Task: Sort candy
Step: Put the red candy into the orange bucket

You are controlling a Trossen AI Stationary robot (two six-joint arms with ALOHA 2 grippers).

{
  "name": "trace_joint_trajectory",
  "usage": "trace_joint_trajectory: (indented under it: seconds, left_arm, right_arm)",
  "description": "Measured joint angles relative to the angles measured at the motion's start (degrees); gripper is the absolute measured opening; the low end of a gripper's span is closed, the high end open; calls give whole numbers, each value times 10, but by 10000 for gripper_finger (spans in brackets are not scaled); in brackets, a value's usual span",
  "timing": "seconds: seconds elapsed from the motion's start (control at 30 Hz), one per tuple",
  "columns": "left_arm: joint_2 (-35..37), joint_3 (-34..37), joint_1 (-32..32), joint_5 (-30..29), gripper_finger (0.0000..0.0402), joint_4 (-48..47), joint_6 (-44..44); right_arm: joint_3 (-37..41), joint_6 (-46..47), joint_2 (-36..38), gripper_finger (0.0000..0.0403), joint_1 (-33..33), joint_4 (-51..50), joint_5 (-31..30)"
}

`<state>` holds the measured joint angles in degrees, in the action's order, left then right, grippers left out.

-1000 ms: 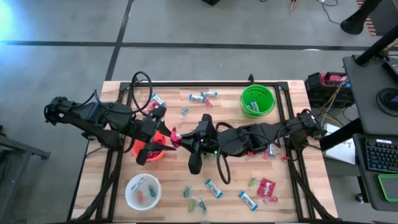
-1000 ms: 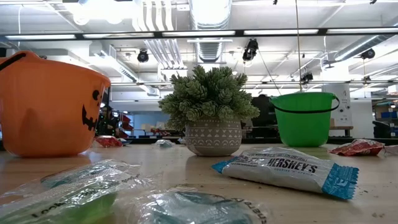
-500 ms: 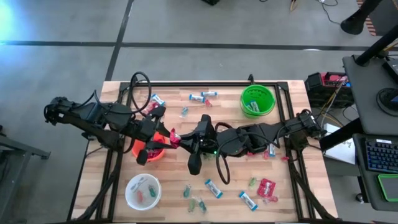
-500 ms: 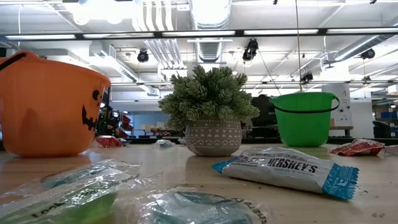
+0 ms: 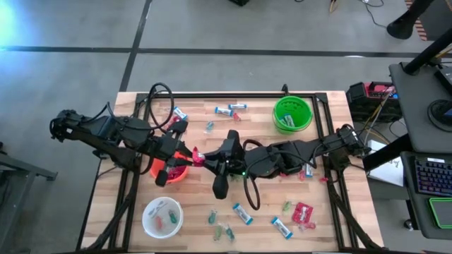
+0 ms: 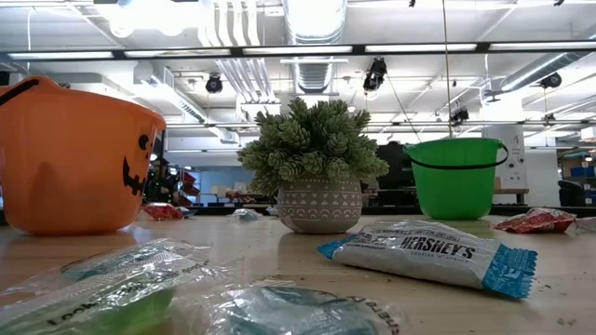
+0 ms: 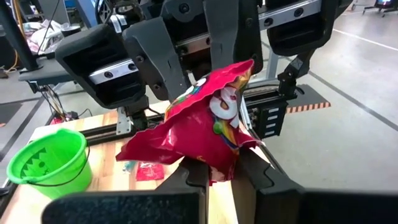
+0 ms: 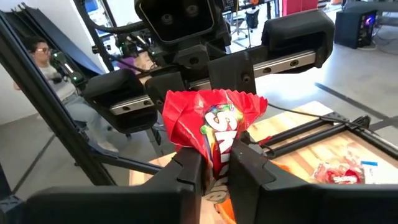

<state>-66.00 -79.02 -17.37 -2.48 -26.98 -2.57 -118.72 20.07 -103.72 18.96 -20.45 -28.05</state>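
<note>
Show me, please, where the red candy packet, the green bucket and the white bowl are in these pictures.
red candy packet (image 8: 211,127): right wrist view, middle of its printed face.
green bucket (image 5: 292,103): high view, far rim.
white bowl (image 5: 147,216): high view, left rim.

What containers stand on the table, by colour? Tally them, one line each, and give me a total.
Orange bucket: 1
Green bucket: 1
White bowl: 1
Total: 3
</note>
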Motion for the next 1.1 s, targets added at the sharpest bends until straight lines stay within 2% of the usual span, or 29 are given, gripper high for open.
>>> trace_joint_trajectory:
  seconds: [0.3,0.43,0.7,0.83,1.1]
  left_arm:
    - [6,-1,4,-2,9,-57,0]
    - [22,-1,6,-45,9,-125,0]
    - [74,-1,6,-57,8,-287,29]
    - [94,-1,7,-56,8,-377,66]
    - [106,-1,7,-56,8,-500,128]
  right_arm:
    - [-7,-6,-1,152,-1,-9,-2]
    - [-28,-6,0,175,-1,-2,0]
    - [-58,-20,1,180,0,-38,-5]
    - [-73,0,2,178,-2,-121,-17]
    - [-75,85,2,176,-5,-325,-101]
